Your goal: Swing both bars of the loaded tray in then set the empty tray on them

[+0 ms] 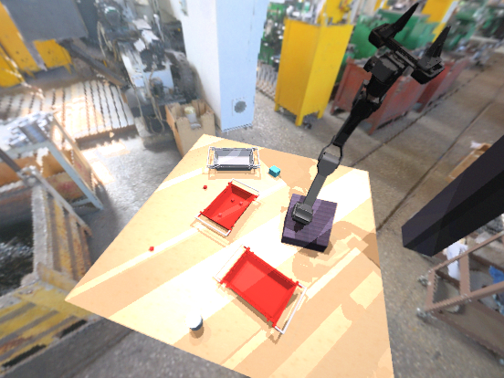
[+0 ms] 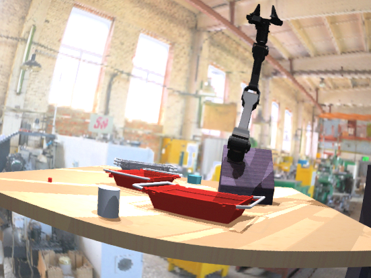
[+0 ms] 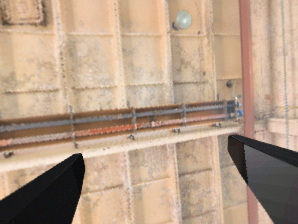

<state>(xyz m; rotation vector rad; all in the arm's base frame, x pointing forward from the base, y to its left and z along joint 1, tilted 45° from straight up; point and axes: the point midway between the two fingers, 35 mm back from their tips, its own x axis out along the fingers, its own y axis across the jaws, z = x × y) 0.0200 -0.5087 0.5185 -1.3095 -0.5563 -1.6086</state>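
The loaded red tray [image 1: 226, 207] [image 2: 124, 181] stands upright with a few small red blocks [image 1: 220, 215] on its floor. One wire bar [image 1: 246, 185] is swung out past its far end, the other bar [image 1: 212, 226] past its near end. The empty red tray [image 1: 257, 285] [image 2: 195, 206] stands upright and apart from it, nearer the front. Its bars [image 1: 294, 310] [image 1: 228, 262] also stick out past its ends. My gripper [image 1: 432, 16] [image 2: 265, 5] [image 3: 156, 151] is open and empty, raised high above the table and pointing up, far from both trays.
A grey tray [image 1: 234, 159] [image 2: 144, 165] with wire bars stands at the back. A teal block [image 1: 274, 171] [image 2: 194, 179] is near it. Loose red blocks [image 1: 204, 186] [image 1: 152, 248] lie left. A grey cylinder [image 1: 196, 322] [image 2: 108, 202] stands in front. The arm stands on a purple base [image 1: 320, 233] [image 2: 246, 174].
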